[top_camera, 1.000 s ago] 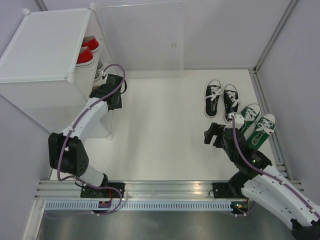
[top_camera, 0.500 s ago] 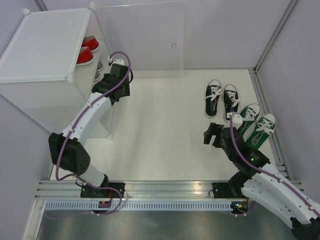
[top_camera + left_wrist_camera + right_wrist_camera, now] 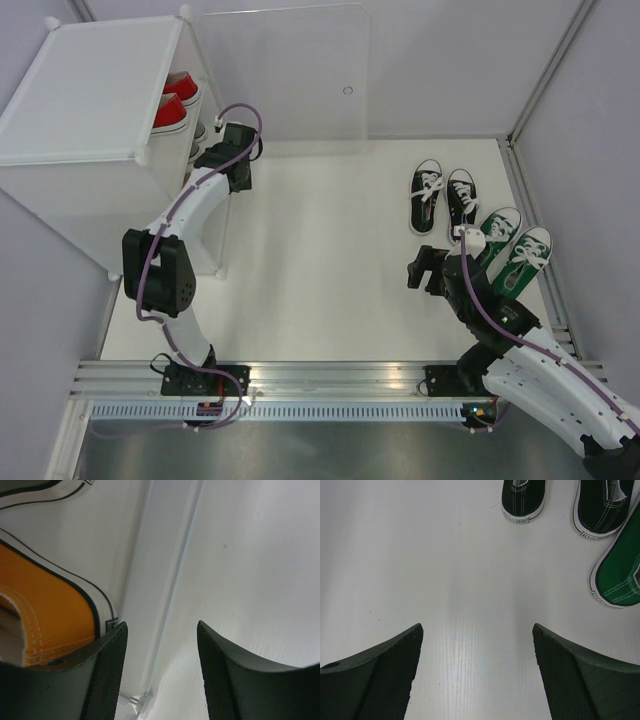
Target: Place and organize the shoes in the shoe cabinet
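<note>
The left gripper (image 3: pixel 161 630), jaws apart and empty, stays at the front of the shoe cabinet (image 3: pixel 90 90) beside an orange shoe (image 3: pixel 45 610) while its elbow has swung right and toward the back, and the right gripper (image 3: pixel 477 630), well right of the cabinet, stays spread wide near 2 black shoes (image 3: pixel 426 195) and 2 green shoes (image 3: pixel 498 238).

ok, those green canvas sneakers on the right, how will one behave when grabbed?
Probably light: the green canvas sneaker is low-cut thin fabric. Its stitched upper likely squashes under a pinch; the white sole rim should stay stiffer. Flat sole, so unlikely to roll.
</note>
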You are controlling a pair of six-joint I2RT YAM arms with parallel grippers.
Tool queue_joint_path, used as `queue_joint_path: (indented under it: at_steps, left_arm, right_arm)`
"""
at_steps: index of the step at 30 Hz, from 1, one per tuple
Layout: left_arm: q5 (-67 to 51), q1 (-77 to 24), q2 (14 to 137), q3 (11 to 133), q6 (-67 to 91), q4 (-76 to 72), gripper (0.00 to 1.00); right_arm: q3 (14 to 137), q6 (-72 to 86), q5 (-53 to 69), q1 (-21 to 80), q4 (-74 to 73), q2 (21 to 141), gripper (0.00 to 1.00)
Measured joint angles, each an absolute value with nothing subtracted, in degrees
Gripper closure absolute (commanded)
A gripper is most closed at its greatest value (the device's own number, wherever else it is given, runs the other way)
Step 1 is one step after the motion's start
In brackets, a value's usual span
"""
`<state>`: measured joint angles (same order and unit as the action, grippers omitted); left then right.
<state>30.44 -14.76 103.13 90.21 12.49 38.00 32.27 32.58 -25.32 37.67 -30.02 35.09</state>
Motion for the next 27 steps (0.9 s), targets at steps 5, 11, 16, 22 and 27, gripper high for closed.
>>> queue_joint_path:
  at_steps: [5, 11, 16, 22, 27]
  left_arm:
    - [31.2, -13.0, 103.1, 90.2, 12.4, 38.0, 0.38]
    - [31.1, -13.0, 103.0, 90.1, 12.4, 38.0, 0.38]
    - [31.1, -12.9, 103.0, 90.0, 12.5, 38.0, 0.38]
    - [30.7, -12.4, 102.2, 89.9, 12.7, 38.0, 0.38]
    - [28.2, -11.8, 101.4, 89.8, 13.5, 38.3, 0.34]
  right_arm:
    - [32.3, 32.6, -25.3, 37.7, -30.0, 35.3, 0.07]
    - [32.3, 32.6, -25.3, 37.7, -30.0, 35.6, 0.07]
    - [32.3, 32.6, -25.3, 37.7, -30.0, 35.6, 0.07]
    - [32.3, 32.6, -25.3, 37.7, -30.0, 35.6, 0.07]
    - [32.3, 32.6, -25.3, 37.7, -30.0, 35.6, 0.07]
